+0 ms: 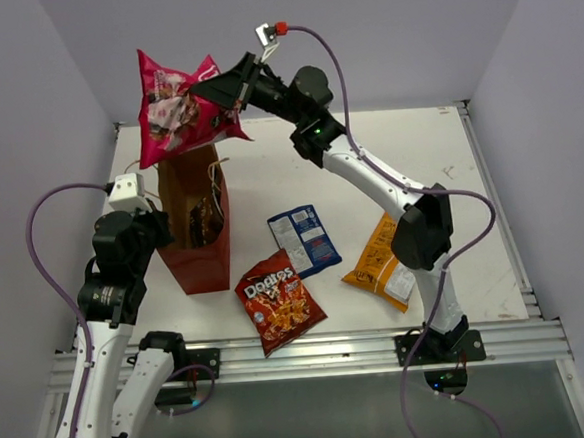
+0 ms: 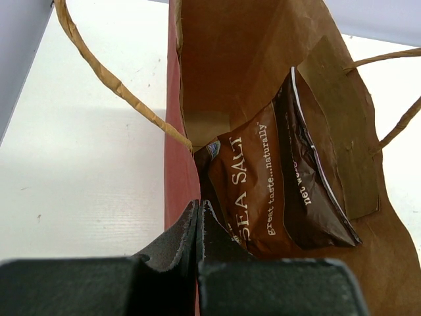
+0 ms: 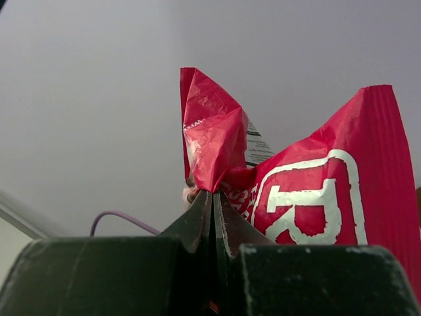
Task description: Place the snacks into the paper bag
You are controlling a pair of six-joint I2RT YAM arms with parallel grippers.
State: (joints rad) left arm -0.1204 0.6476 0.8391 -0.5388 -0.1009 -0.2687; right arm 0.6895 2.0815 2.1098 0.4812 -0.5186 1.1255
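1. The right hand (image 1: pixel 214 84) pinches the crinkly pink-magenta foil packet (image 1: pixel 172 115) above the tall reddish-brown paper bag (image 1: pixel 203 270).
2. The left hand (image 2: pixel 198 227) clamps the bag's wall.
3. The wide packet may snag the rim and spill outside.

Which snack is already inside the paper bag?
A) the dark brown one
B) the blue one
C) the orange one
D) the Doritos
A: the dark brown packet lies inside the paper bag, while the blue packet, Doritos and orange packet are out on the table.
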